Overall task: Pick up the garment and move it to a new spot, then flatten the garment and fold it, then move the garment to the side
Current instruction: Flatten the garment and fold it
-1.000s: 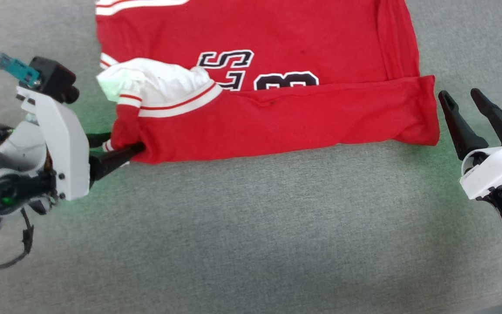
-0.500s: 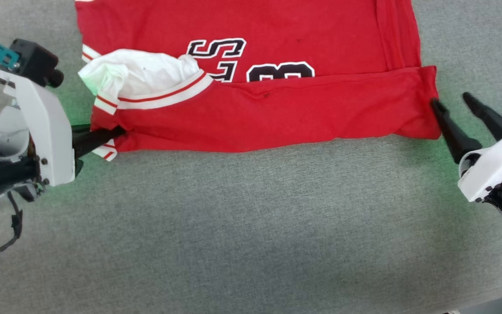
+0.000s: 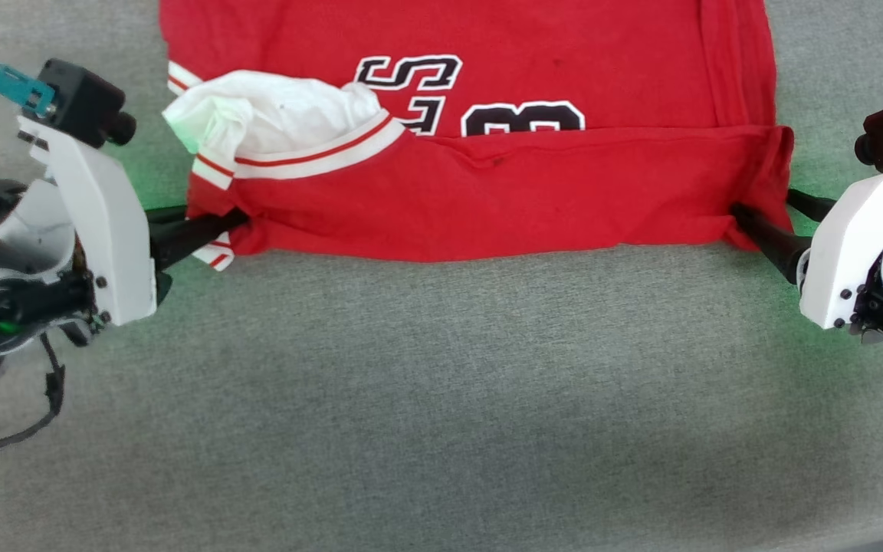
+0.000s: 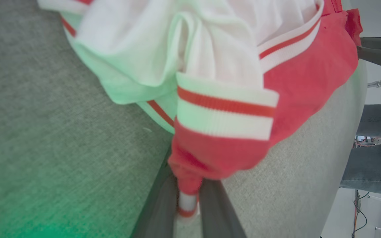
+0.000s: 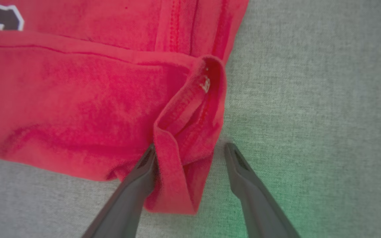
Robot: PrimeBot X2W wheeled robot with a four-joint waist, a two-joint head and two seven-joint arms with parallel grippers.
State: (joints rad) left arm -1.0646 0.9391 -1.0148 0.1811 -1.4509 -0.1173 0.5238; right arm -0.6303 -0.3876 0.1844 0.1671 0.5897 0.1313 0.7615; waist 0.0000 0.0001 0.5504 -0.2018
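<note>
My left end effector [image 3: 236, 221] is clamped nearly closed on the garment [image 3: 487, 199]. In the left wrist view its two dark fingers [image 4: 162, 206] pinch a bunched tip of red cloth and striped trim, low against the table [image 3: 441, 399].

My right end effector [image 3: 763, 205] stands wide open at the opposite corner and grips nothing. Seen from the right wrist, one finger [image 5: 134, 185] presses against the turned-up corner of the folded hem, while the other rests on bare grey surface just beside the cloth.

Between the two end effectors, the near edge of the red jersey lies doubled over on itself in a long band. It partly covers the black, white-outlined numerals [image 3: 522, 119] behind it.

A crumpled white sleeve [image 3: 280, 115] with red-and-white striped trim sits heaped on the jersey's left end, just above the pinched corner. The rest of the shirt spreads flat toward the far side of the grey, cloth-covered table and runs out of the head view at the top.

At the right edge of the left wrist view, a person's denim-clad legs [image 4: 374, 167] stand beyond the table.
</note>
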